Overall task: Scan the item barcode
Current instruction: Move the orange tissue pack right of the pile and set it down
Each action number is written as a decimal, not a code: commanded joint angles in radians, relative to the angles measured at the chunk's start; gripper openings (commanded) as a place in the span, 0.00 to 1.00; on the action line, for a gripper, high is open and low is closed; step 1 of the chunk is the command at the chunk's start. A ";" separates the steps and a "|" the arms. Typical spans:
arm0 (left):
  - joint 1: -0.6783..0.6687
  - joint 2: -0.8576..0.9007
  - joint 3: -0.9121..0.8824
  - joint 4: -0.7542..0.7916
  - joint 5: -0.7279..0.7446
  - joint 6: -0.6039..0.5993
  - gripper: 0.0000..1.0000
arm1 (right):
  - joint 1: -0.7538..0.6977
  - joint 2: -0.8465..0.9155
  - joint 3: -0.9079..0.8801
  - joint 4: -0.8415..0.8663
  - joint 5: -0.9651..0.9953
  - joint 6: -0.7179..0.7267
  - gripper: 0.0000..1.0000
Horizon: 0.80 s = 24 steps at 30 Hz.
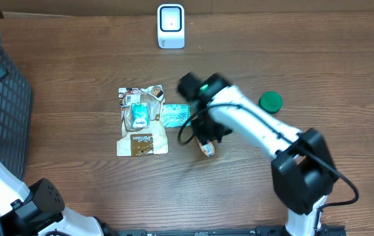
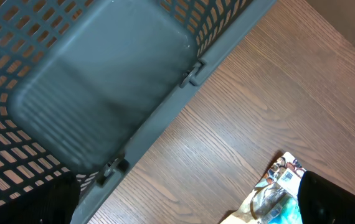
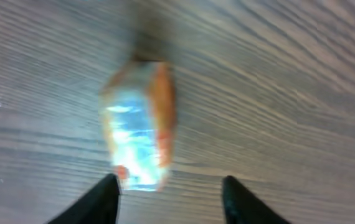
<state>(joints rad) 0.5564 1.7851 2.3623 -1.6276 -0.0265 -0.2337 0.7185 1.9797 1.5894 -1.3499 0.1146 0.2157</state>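
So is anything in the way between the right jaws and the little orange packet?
No, nothing visible. The orange packet lies on the wooden table just ahead of the open right jaws, only wood between them.

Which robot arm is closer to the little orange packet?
Right. The right end effector hangs open just above the orange packet. The left end effector is far away, by the grey basket.
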 commanded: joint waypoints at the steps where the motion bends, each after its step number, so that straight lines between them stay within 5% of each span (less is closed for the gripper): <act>1: 0.000 -0.005 -0.006 0.002 0.001 -0.010 1.00 | 0.069 -0.009 0.029 0.002 0.200 0.051 0.59; 14: 0.000 -0.005 -0.006 0.002 0.001 -0.010 1.00 | 0.163 -0.006 -0.094 0.146 0.240 0.047 0.61; 21: 0.000 -0.005 -0.006 0.002 0.001 -0.010 1.00 | 0.137 -0.006 -0.177 0.226 0.240 0.048 0.54; 24: 0.000 -0.005 -0.006 0.002 0.001 -0.010 1.00 | 0.111 -0.006 -0.213 0.266 0.220 0.051 0.43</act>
<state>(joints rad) 0.5564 1.7851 2.3623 -1.6276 -0.0265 -0.2337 0.8593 1.9797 1.4071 -1.1030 0.3386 0.2523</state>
